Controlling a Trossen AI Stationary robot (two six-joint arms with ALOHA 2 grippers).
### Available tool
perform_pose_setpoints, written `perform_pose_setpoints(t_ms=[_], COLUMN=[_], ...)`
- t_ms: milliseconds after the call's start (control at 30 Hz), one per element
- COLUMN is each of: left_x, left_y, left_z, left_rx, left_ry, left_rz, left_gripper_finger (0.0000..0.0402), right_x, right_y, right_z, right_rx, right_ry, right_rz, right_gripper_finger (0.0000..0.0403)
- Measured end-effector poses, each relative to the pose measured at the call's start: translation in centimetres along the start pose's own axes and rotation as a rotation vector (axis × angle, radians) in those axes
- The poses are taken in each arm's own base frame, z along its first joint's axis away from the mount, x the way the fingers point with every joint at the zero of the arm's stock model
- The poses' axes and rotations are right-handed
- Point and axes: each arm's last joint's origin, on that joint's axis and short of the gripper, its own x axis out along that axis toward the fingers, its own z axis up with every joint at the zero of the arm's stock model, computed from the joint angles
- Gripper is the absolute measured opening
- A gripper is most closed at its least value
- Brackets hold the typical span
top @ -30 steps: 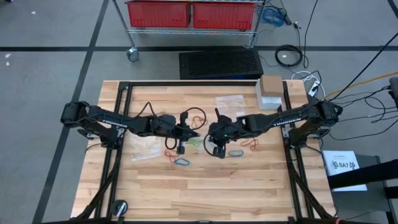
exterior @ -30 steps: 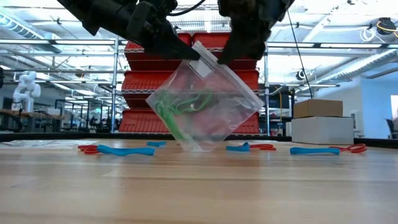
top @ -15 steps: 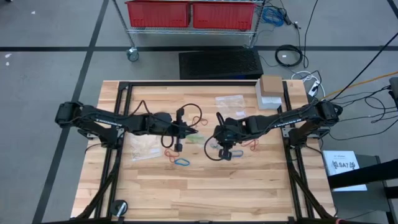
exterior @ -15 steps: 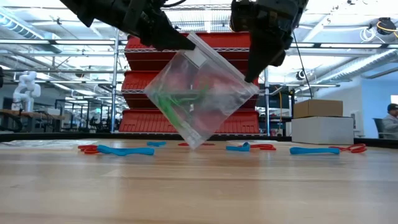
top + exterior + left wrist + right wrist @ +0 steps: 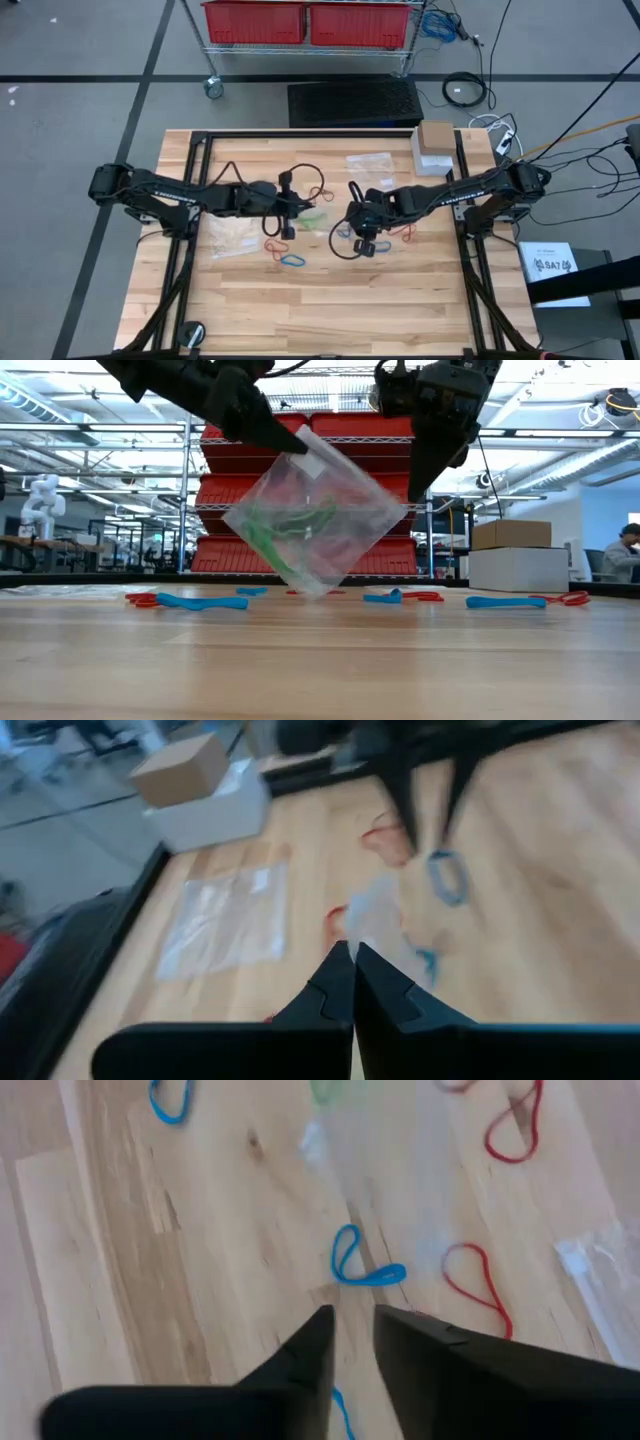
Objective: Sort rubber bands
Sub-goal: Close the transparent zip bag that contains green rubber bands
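Note:
A small clear plastic bag (image 5: pixel 318 520) with green rubber bands (image 5: pixel 290 524) inside hangs above the table's middle. My left gripper (image 5: pixel 288 440) is shut on it; in the high view that gripper (image 5: pixel 303 209) sits just left of the bag (image 5: pixel 318 219). My right gripper (image 5: pixel 425 465) stands a little to the bag's right, slightly open and holding nothing. Loose blue bands (image 5: pixel 200 602) and red bands (image 5: pixel 565 598) lie flat on the wood, also seen below the right gripper (image 5: pixel 350 1330) as a blue loop (image 5: pixel 365 1266) and a red loop (image 5: pixel 480 1280). My left gripper pinches the bag's top sealing strip (image 5: pixel 312 452) near one corner between its two shut fingers, coming slanting down from the table's left. The bag hangs below the fingers, tilted on one corner and lifted clear of the table. In the left wrist view the bag (image 5: pixel 380 920) shows just past the fingertips.
An empty clear bag (image 5: pixel 232 238) lies under the left arm and another (image 5: pixel 370 160) near the far edge. A cardboard box on a white box (image 5: pixel 435 148) stands at the far right corner. Blue bands (image 5: pixel 292 260) and red bands (image 5: pixel 405 232) are scattered around the middle.
My right gripper has let go of the bag's right edge and moved slightly down and toward the table's right. The bag has swung toward the left and hangs from my left gripper alone, which has pulled back slightly toward the table's left.

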Motion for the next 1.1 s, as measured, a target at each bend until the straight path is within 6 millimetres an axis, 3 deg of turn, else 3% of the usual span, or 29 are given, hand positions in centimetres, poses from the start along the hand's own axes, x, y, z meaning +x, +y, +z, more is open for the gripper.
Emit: perform_pose_setpoints(t_ms=[200,367,600,767,933,1100], left_x=[0.0,-0.2,-2.8,-4.4,-4.9,-4.8], left_y=[0.5,1.9,5.4,8.9,11.7,13.2], left_z=[-0.8,-1.7,-2.0,-2.8,-5.7,-9.1], left_rx=[0.009,0.035,0.032,-0.012,-0.112,-0.202], left_ry=[0.096,0.201,0.276,0.309,0.389,0.497], left_rz=[0.104,0.242,0.378,0.503,0.556,0.576], left_gripper_finger=[0.0000,0.0000,0.0000,0.0000,0.0000,0.0000], right_x=[0.0,0.0,-0.1,-0.1,0.0,0.1], right_y=[0.0,0.0,-0.1,-0.3,-0.8,-1.6], right_z=[0.0,0.0,-0.1,0.0,0.3,0.7], right_rx=[0.000,0.000,-0.021,-0.020,-0.013,-0.003], right_ry=[0.001,-0.001,0.005,0.004,-0.002,-0.012], right_rz=[-0.003,-0.003,-0.007,-0.010,-0.015,-0.023], right_gripper_finger=[0.0147,0.0184,0.0189,0.0188,0.0188,0.0188])
